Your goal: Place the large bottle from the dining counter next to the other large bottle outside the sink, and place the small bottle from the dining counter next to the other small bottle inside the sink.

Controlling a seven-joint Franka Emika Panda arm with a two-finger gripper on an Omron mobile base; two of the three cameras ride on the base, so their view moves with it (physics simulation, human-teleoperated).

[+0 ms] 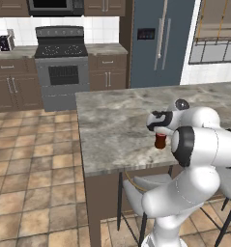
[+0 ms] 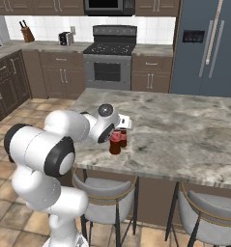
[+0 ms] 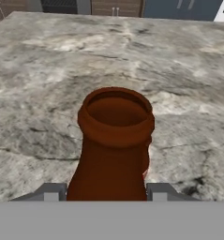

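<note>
Pincer (image 3: pixel 106 192) sits low over the grey marbled worktop (image 1: pixel 112 125) of the dining counter, its two grey fingertips (image 3: pixel 50 191) showing on either side of the large bottle's (image 3: pixel 114 145) neck. They look pressed against the brown body just below the flared lip, so I judge it clamped on the bottle, though the contact itself is partly cut off at the bottom of the hand view.

From the right base view two bottles stand close together near the front edge of the worktop, right under the hand: the one nearer the camera (image 2: pixel 115 143) and a second just behind it (image 2: pixel 123 137). I cannot tell from here which is the tall one, since the hand hides their tops. In the left base view a dark red body (image 1: pixel 160 140) shows below the wrist.

As for handling, the bottle looks rigid and smooth, likely glass or hard plastic, so it should not deform but could slip. The thin neck gives little surface to hold; the widening lip above the fingers should act as a stop if it slides. Being the larger one, it is probably the heavier. The neighbouring bottle is close enough to be knocked over when lifting.
</note>
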